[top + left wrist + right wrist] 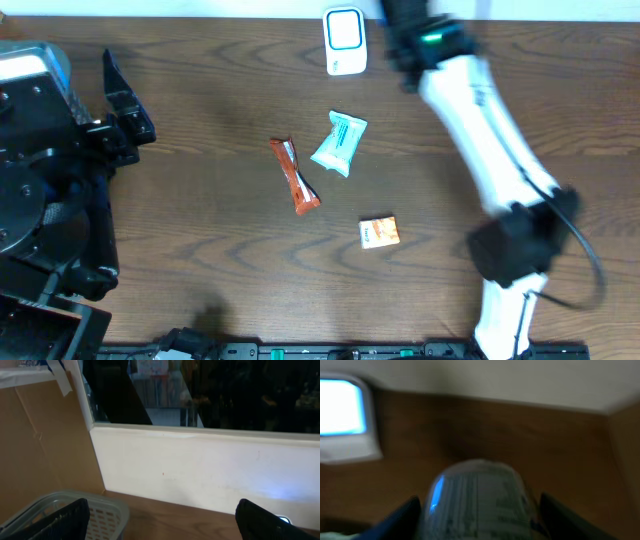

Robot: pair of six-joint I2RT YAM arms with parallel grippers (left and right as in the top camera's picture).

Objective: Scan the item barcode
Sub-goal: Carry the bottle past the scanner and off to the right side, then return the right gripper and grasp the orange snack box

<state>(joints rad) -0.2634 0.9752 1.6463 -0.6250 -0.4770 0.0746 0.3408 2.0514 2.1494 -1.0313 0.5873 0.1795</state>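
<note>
Just right of the scanner [340, 412], our right gripper [480, 522] holds a rounded, labelled item [477, 487] between its fingers. The left gripper [165, 527] sits wide open, empty. We judge this the carrying-away step, after the scan. Next move: set the item down at the table's right side.

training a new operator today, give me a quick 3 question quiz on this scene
1. True or false: the left gripper is open and empty.
2. Apart from the scanner, how many loose items lie on the table?
3. Between the right gripper's fingers is: A a spoon, B a rounded labelled item, C nothing.
Key: 1 true; 2 three (snack bar, teal packet, orange box); 3 B.
</note>
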